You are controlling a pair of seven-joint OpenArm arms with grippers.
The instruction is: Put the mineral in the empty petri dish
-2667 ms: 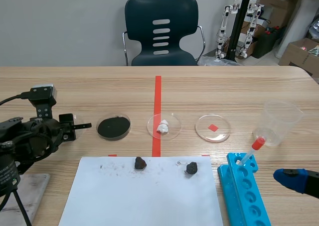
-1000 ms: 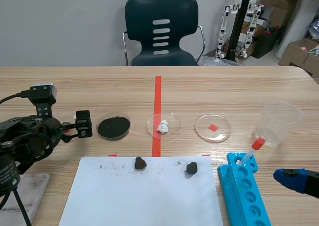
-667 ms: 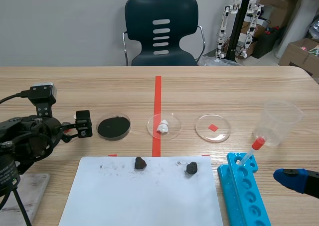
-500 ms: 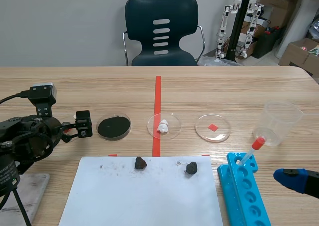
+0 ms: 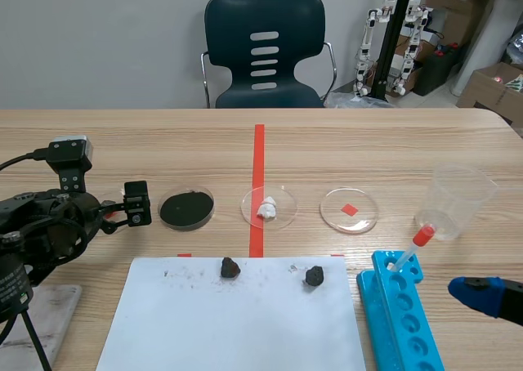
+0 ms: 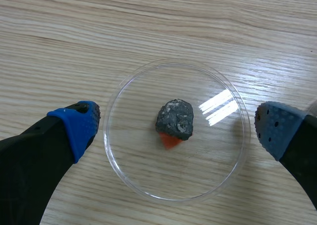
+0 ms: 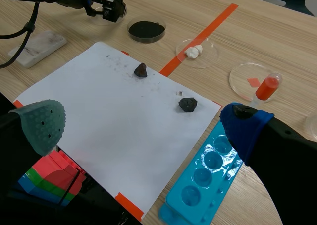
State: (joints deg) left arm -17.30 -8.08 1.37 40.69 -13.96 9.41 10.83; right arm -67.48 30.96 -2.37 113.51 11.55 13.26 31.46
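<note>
My left gripper (image 6: 174, 136) hangs open over a clear petri dish (image 6: 119, 155), one blue pad on each side of it. A dark grey mineral (image 6: 175, 118) lies in that dish on an orange mark, free of the fingers. In the scene view the left gripper (image 5: 136, 204) is at the table's left and hides that dish. Two more dark minerals (image 5: 230, 267) (image 5: 315, 277) lie on the white paper (image 5: 237, 322). A petri dish with only an orange mark under it (image 5: 350, 210) stands right of the middle. My right gripper (image 7: 143, 131) is open and holds nothing, at the right (image 5: 478, 294).
A dish of black powder (image 5: 186, 208) and a dish with a white lump (image 5: 268, 207) stand between the left gripper and the dish with the orange mark. A blue tube rack (image 5: 400, 314), a red-bulbed pipette (image 5: 413, 248) and a clear cup (image 5: 458, 199) are at the right. A chair stands beyond the table.
Since the earliest frame the left gripper has opened. Over the last second nothing has visibly moved.
</note>
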